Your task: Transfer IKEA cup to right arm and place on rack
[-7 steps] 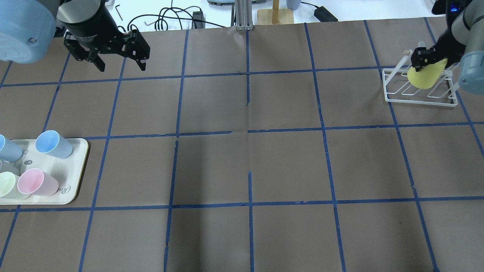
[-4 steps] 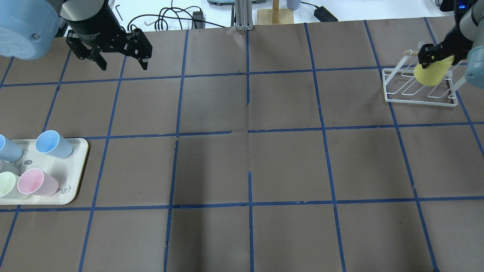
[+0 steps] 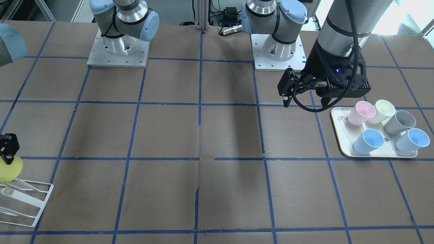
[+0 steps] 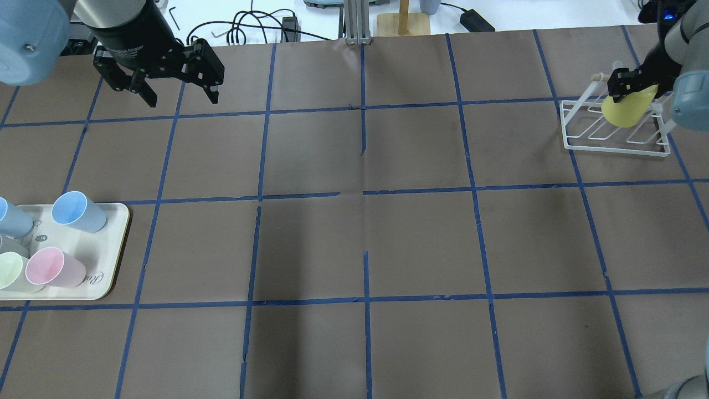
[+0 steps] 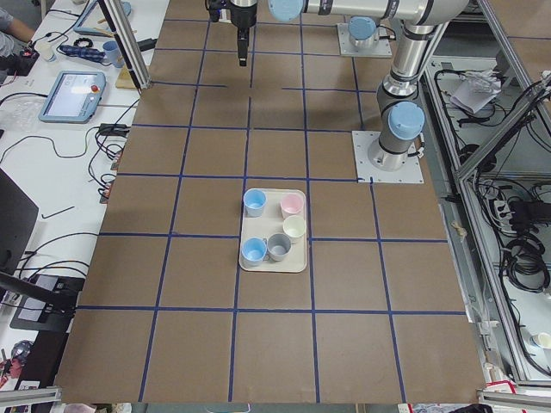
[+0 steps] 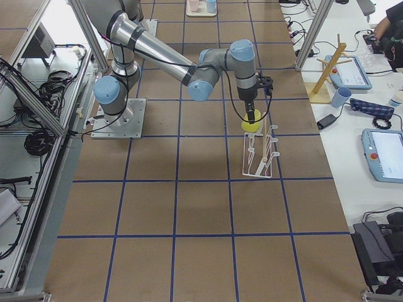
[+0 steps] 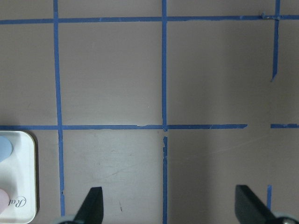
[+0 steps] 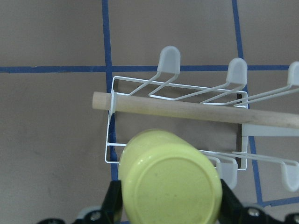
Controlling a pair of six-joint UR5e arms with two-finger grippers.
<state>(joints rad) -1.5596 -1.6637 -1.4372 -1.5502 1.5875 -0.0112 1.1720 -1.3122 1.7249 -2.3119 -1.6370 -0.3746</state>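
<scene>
Five pastel plastic cups (image 3: pixel 369 141) sit on a cream rounded-corner tray (image 4: pixel 102 266) at far left. Beyond it, the left arm's black two-finger gripper (image 4: pixel 181 101) hangs with its fingers spread wide. Far right, the right arm's black gripper (image 8: pixel 170 205) pinches a bright yellow, matte, tapered plastic cup (image 4: pixel 625 111), flat base uppermost, just above one end of the small white wire rack (image 4: pixel 615 145).

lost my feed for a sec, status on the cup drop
Left pincer open, empty. Right pincer shut on yellow cup, base up, over the rack. Wooden rod close beside cup.
</scene>
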